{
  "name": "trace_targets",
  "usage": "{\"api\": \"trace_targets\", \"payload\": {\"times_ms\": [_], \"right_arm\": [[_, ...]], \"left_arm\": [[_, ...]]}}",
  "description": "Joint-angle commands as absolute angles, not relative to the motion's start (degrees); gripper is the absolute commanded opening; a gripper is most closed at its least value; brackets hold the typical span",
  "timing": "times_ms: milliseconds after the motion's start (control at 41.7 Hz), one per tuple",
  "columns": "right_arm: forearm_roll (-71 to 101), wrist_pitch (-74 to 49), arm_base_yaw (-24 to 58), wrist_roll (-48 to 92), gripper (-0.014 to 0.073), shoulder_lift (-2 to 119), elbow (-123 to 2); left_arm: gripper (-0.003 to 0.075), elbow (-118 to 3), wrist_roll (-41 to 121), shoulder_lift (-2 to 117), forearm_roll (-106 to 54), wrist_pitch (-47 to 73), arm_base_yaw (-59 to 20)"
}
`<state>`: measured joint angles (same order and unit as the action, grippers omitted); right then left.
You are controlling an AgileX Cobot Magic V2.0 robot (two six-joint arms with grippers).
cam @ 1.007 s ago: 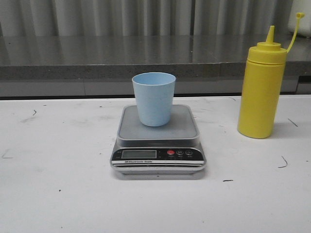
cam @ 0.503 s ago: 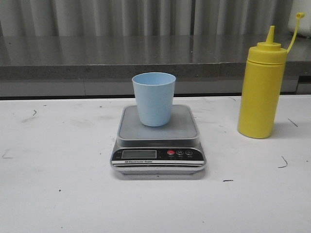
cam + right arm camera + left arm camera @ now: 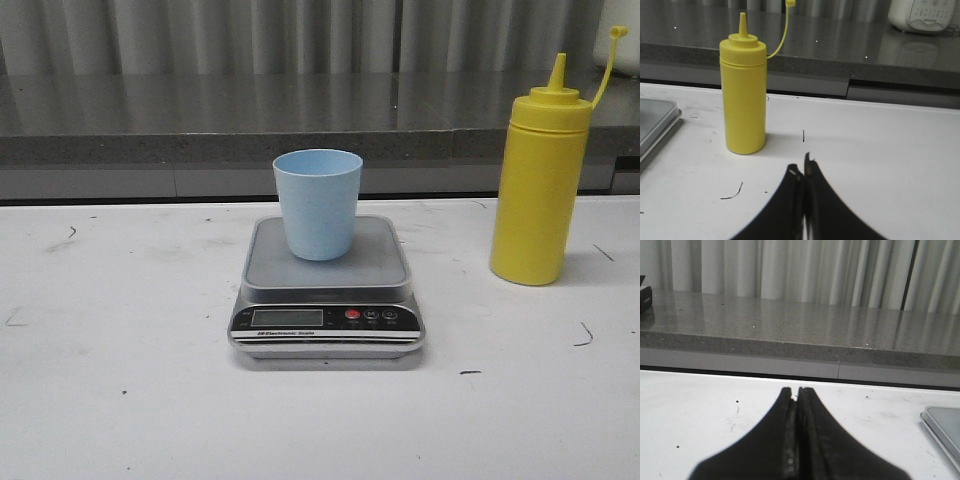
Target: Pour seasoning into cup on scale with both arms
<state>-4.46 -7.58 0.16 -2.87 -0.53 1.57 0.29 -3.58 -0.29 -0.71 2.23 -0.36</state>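
The light blue cup point(image 3: 317, 204) stands upright on the grey platform of the silver scale point(image 3: 326, 290) at the table's middle. The yellow seasoning bottle point(image 3: 538, 182) stands upright on the table to the right of the scale, its cap hanging off on its strap; it also shows in the right wrist view point(image 3: 743, 90). My right gripper point(image 3: 801, 169) is shut and empty, short of the bottle. My left gripper point(image 3: 795, 392) is shut and empty over bare table, with a corner of the scale point(image 3: 943, 427) off to one side. Neither arm shows in the front view.
A grey stone ledge point(image 3: 200, 125) runs along the back of the white table, with curtains behind it. A white device point(image 3: 922, 14) sits on the ledge in the right wrist view. A dark box edge point(image 3: 645, 299) sits on the ledge in the left wrist view.
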Motion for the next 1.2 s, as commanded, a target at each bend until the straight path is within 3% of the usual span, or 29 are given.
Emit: {"api": "trace_targets", "payload": {"times_ms": [0, 1175], "right_arm": [[-5.04, -1.98, -0.25, -2.96, -0.0068, -1.56, 1.18], [0.0, 2.23, 0.31, -2.43, -0.0068, -1.56, 1.18]], "left_arm": [[-0.002, 1.68, -3.95, -1.18, -0.81, -2.66, -0.38], [-0.002, 1.68, -3.95, -1.18, -0.81, -2.66, -0.38]]}}
